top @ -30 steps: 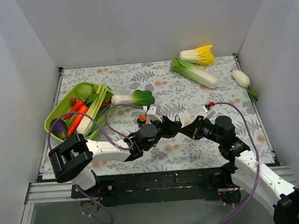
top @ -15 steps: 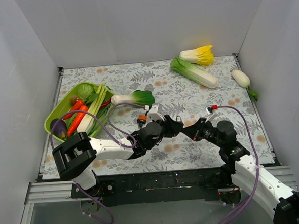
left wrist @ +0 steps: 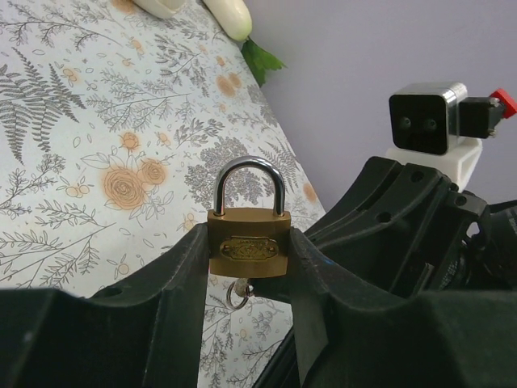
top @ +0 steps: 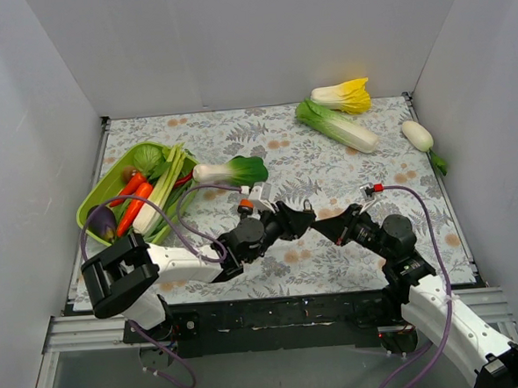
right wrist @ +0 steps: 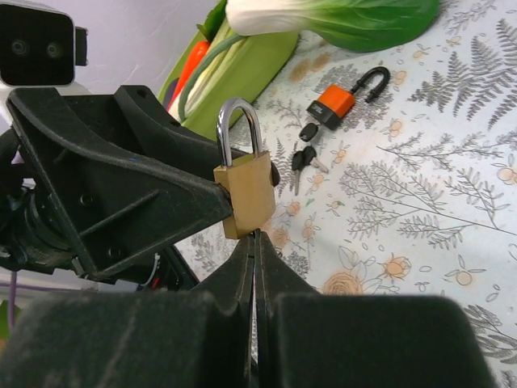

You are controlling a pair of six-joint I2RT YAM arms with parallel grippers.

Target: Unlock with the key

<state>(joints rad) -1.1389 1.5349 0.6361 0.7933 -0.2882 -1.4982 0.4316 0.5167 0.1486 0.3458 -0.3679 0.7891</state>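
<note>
1. Now, in the top view, your left gripper (top: 298, 222) reaches low toward the middle of the frame. It meets the right gripper (top: 319, 226) nose to nose above the table (top: 328, 172).
2. Your left claw is clamped on the brass padlock (left wrist: 249, 246), one finger on each side of its body. The padlock stands upright with its shackle closed.
3. A key (left wrist: 238, 293) pokes from the padlock's underside.
4. Your right claw is pressed together, with its tips just under the padlock. You cannot tell whether the key sits between them.
5. Count two padlocks: the brass one, and an orange padlock (right wrist: 335, 105) lying open on the table.
6. Two black-headed keys (right wrist: 303, 158) lie beside the orange one.
7. You also have one green basket (top: 97, 204) at left, one bok choy (top: 231, 170), two cabbages (top: 336, 125) and one white radish (top: 418, 135) at upper right.
</note>
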